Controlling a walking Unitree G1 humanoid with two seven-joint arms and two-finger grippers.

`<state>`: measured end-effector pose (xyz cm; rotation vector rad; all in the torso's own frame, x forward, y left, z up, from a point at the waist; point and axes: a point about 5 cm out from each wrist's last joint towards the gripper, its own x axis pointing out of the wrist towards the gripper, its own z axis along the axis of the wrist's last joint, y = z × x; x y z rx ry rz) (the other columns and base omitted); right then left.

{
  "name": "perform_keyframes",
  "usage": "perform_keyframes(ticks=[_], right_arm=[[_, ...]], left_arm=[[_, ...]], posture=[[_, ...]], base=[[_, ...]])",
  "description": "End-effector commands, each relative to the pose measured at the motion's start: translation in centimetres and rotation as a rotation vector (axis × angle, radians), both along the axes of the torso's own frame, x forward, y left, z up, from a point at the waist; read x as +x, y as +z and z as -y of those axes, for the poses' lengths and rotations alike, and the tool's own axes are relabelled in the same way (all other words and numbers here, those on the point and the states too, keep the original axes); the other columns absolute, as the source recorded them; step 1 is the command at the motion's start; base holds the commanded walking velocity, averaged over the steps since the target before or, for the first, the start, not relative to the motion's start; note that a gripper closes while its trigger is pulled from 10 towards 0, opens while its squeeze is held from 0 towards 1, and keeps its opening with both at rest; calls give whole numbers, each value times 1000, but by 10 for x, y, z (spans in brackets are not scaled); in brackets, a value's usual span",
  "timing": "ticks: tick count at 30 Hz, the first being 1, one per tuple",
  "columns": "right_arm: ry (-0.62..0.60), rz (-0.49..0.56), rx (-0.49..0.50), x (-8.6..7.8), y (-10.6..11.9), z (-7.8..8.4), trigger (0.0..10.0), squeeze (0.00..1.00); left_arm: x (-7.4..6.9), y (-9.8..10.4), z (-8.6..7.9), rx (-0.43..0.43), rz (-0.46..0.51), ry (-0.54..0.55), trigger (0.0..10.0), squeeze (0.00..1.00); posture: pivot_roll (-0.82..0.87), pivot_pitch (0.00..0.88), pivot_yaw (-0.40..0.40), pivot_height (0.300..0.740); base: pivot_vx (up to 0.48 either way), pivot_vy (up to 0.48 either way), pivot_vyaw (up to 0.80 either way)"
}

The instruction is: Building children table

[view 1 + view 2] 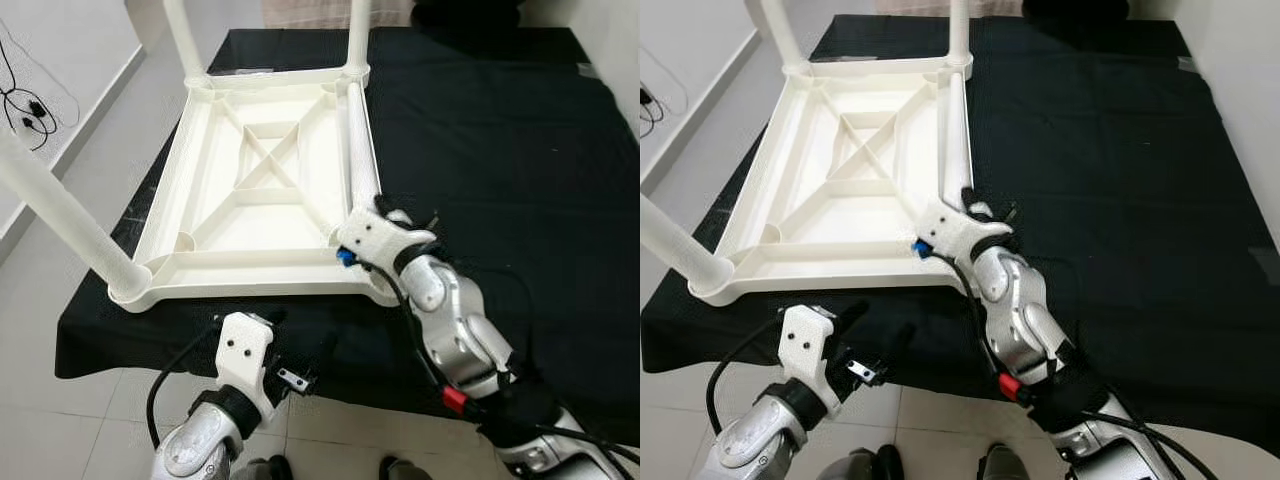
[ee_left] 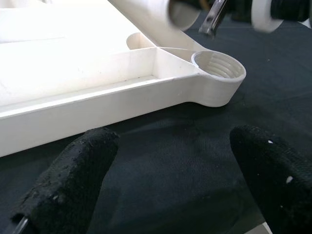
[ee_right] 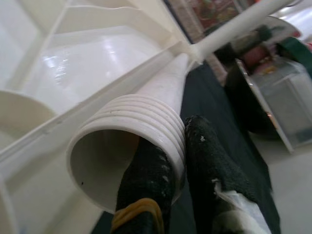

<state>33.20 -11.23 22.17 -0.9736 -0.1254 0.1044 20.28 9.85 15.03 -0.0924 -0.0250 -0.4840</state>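
A white plastic tabletop (image 1: 260,275) lies upside down on a black-covered table. Upright legs stand in three corners: front left (image 1: 60,215), back left (image 1: 183,40) and back right (image 1: 358,35). A fourth, loose leg (image 1: 358,150) lies along the tabletop's right rim. My right gripper (image 3: 175,141) is shut on its threaded end, one finger inside the tube and one outside. The front right corner's threaded socket (image 2: 218,72) stands empty, just below that hand. My left gripper (image 2: 170,161) is open, low over the cloth in front of the tabletop's front rim, holding nothing.
The black cloth (image 1: 500,150) stretches wide to the right of the tabletop. The table's front edge runs just under my left wrist, with tiled floor below. Cables (image 1: 25,105) hang on the left wall.
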Motion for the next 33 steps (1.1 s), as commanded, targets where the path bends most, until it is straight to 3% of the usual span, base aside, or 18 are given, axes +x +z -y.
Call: perform_keyframes(ticks=[1,2,4,5,6,9,12,15,17,20,26,28,33], right_arm=[[15,-44,13,-1,-8,-3,0,0],[15,-44,13,-1,-8,-3,0,0],[-31,-31,184,5,2,9,0,0],[-31,-31,184,5,2,9,0,0],[-39,-2,311,10,14,21,0,0],[-18,17,375,13,24,29,0,0],[30,8,557,18,39,43,0,0],[46,6,610,19,45,50,0,0],[83,3,695,22,57,66,0,0],[105,3,737,23,61,72,0,0],[116,62,874,24,78,103,0,0],[116,62,874,24,78,103,0,0],[200,79,989,18,87,116,0,0]], left_arm=[[0,-5,-3,4,-22,16,10000,0],[0,-5,-3,4,-22,16,10000,0],[10,-1,-8,3,2,51,10000,0],[10,-1,-8,3,2,51,10000,0],[21,4,-11,1,33,75,10000,0],[28,9,-10,1,57,73,10000,0],[40,21,-9,-33,90,69,10000,0],[44,27,-8,-48,106,66,10000,0],[54,40,-9,-86,143,60,10000,0],[57,46,-9,-105,158,58,10000,0],[76,77,-13,-213,231,58,10000,0],[76,77,-13,-213,231,58,10000,0],[85,86,-13,-296,222,59,10000,0]], posture=[[5,238,23,740],[5,238,23,740],[-9,223,29,740],[-9,223,29,740],[-17,216,31,740],[-24,209,35,740],[-30,202,41,740],[-33,193,44,740],[-36,178,47,740],[-38,170,50,740],[-44,130,60,740],[-44,130,60,740],[-54,120,62,740]], base=[[0,0,0],[0,0,0],[0,0,0],[0,0,0],[0,0,0],[0,0,0],[0,0,0],[0,0,0],[0,0,0],[0,0,0],[0,0,0],[0,0,0],[0,0,0]])
